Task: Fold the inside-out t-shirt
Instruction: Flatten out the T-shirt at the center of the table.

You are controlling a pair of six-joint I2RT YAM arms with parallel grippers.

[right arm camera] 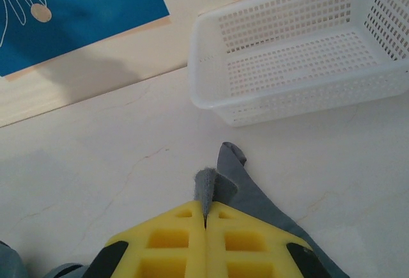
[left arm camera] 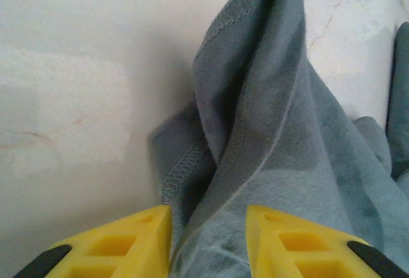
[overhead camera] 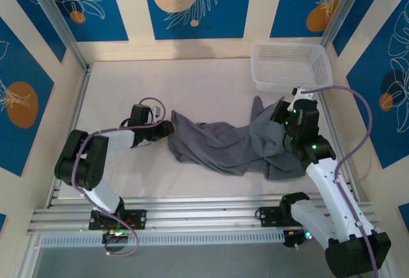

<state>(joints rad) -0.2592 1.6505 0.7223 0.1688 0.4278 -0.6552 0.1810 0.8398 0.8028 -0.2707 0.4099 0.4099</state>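
White basket (overhead camera: 291,66) holds nothing; right hand (right arm camera: 206,217) pinches t-shirt (overhead camera: 223,144), left hand (left arm camera: 208,227) part-open astride it.

I am looking down on a pale, faintly veined table top (overhead camera: 204,80), and I am taking it as my landmark. Behind its far edge a wall (overhead camera: 198,3) is showing blue panels with white leaf outlines and orange and peach discs, set between cream strips. Similar blue panels are flanking the table on both sides. Two grey metal posts (overhead camera: 54,19) are slanting down to its far corners. Along its near edge, ribbed aluminium rails (overhead camera: 204,217) are running across. A white perforated plastic basket (overhead camera: 291,66) is sitting on its far right corner. Soft, even light is falling across the surface, leaving only faint shadows.
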